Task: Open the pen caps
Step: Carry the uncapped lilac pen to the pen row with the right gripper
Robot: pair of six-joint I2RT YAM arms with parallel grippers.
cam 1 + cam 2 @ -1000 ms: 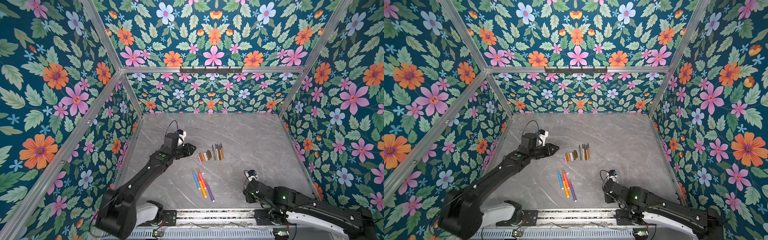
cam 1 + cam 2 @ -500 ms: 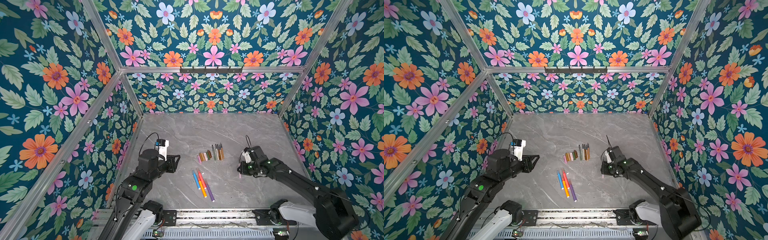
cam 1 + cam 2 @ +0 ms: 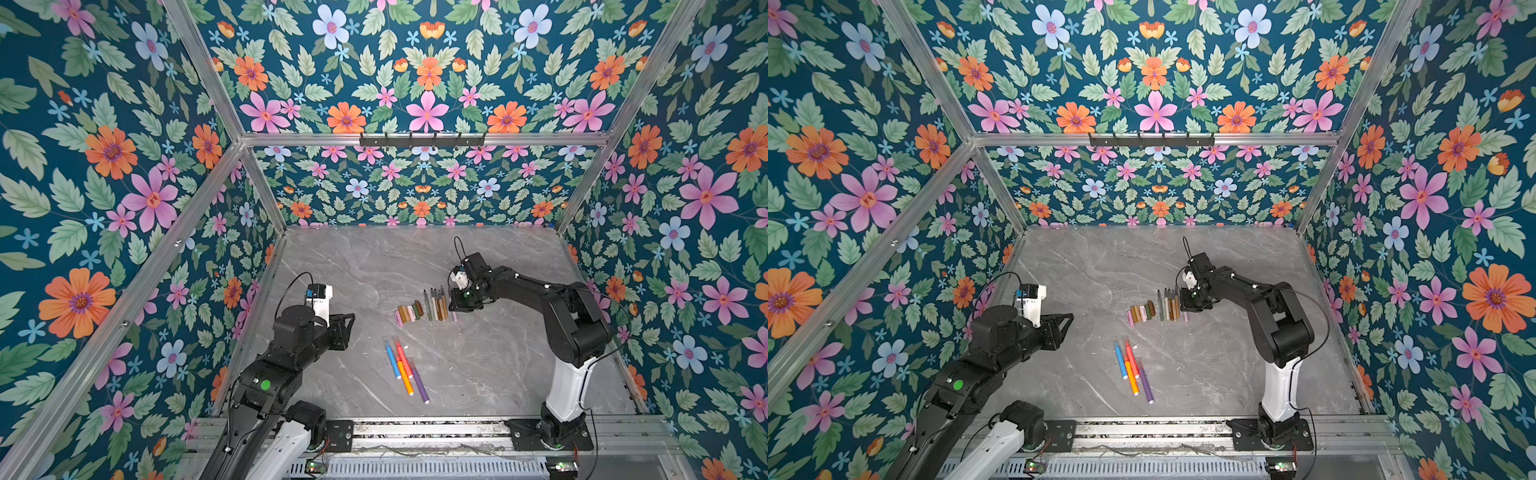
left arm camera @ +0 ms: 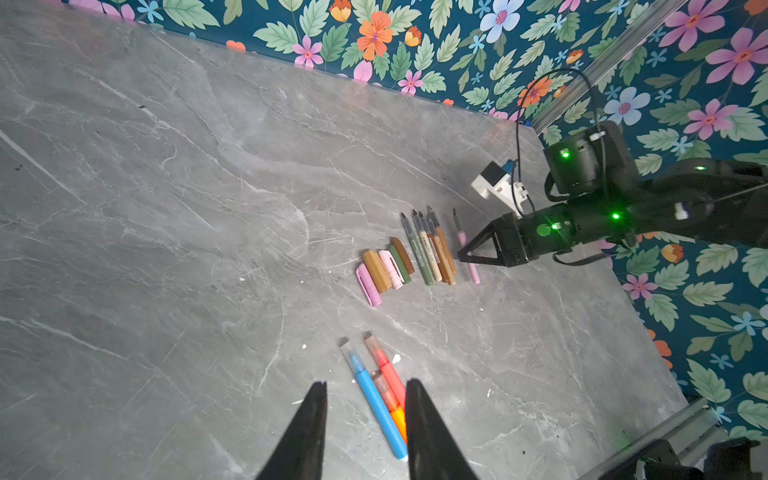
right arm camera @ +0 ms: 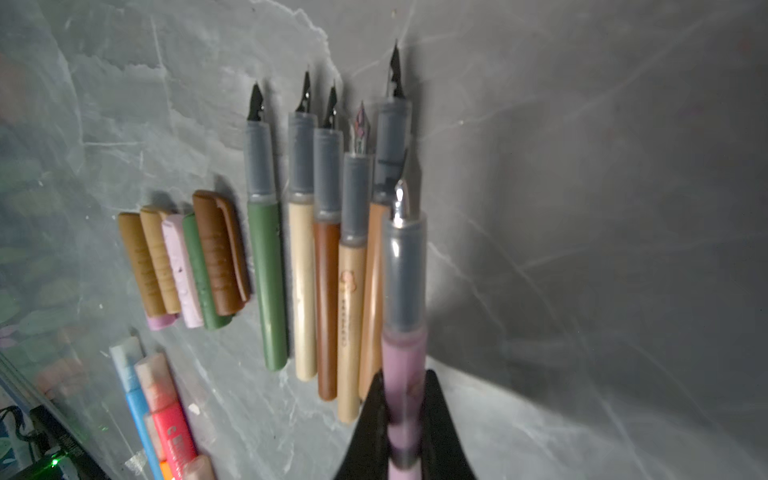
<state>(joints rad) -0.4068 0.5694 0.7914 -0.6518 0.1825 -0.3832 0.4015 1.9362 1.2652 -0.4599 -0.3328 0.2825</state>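
The right gripper is clamping its jaws on the barrel of a pink pen. The pen's cap is off and its silver nib is pointing away from the wrist. A faint print is showing on the pink barrel, too blurred to read.

Just beside it, five more uncapped pens are lying in a row on the grey table: green, cream, brown, tan and orange-brown. All of them are showing grey grips, and all but the tan one have dark nibs. The tan one is carrying a small pink figure above a line of lettering that is too small to read.

The pen caps are lying just past the green pen, on the side away from the gripper. They are packed side by side and touching: two tan, one pink, one olive and a ridged brown one with a clip, with another pink end peeking out beneath.

Nearer the front edge, a few markers are lying together with their see-through caps on. White lettering on the red one is cut off and unreadable.

The left gripper is hanging to the left of these markers with its jaws apart and gripping nothing, well apart from the caps.
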